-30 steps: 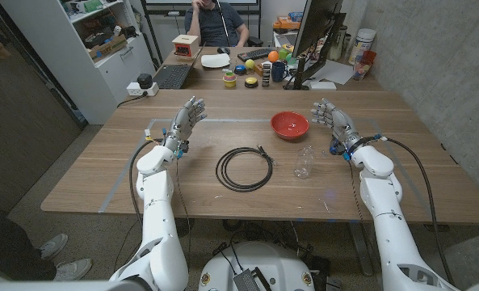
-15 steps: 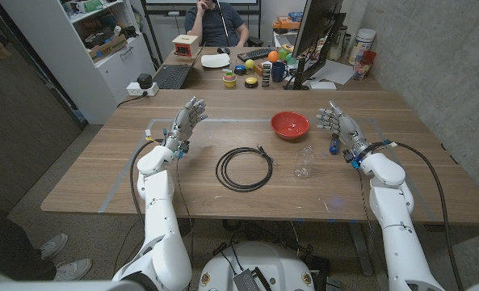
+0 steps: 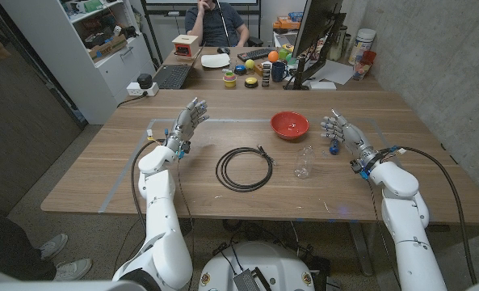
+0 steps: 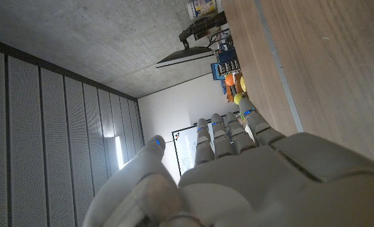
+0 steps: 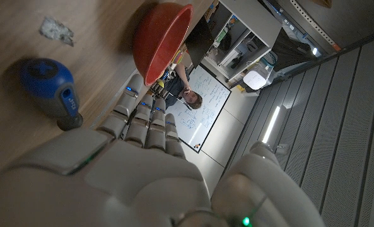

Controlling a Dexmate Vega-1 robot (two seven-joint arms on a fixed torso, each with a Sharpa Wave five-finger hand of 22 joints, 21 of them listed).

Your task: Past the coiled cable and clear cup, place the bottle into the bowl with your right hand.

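Right hand (image 3: pixel 342 132) released, empty, beside clear bottle (image 3: pixel 304 162); red bowl (image 3: pixel 290 124) behind; left hand (image 3: pixel 187 120) released

My right robot hand (image 3: pixel 342 132) now sits lower and farther right in the frame, fingers apart, empty.

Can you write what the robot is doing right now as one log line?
left robot hand: open, raised | right robot hand: open, empty, beside clear cup | bowl: empty | coiled cable: flat on table
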